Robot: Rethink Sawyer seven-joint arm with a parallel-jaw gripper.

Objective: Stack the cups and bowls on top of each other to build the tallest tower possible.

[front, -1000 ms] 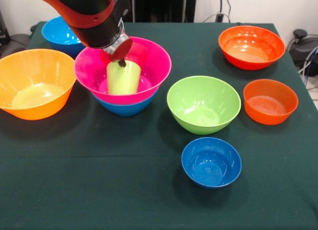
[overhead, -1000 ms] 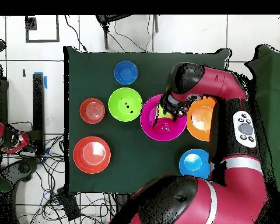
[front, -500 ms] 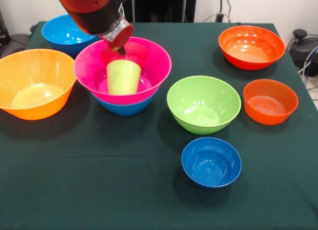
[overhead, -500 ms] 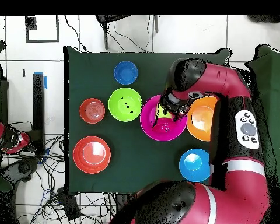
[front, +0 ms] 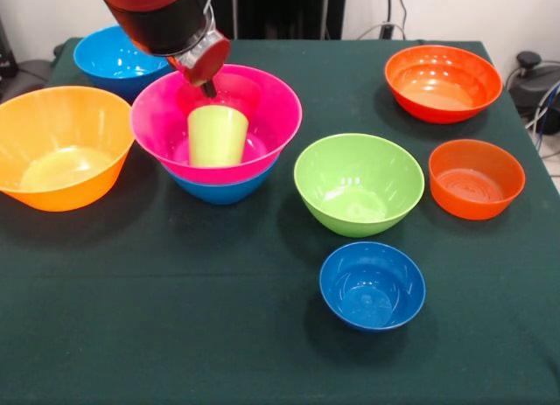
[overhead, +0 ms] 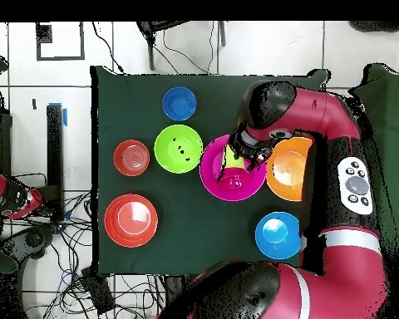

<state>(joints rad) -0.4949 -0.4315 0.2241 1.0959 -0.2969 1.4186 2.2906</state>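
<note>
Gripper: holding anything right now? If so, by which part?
Nothing. The gripper hangs above the cup, clear of its rim. The cup stands alone in the pink bowl. Whether the gripper is open cannot be told.

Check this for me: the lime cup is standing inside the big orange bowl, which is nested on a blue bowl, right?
Not quite. The lime cup stands inside the big pink bowl, not the orange one, which sits empty beside it. The front view shows this. The rest holds: the bowl with the cup is nested on a blue bowl.
</note>
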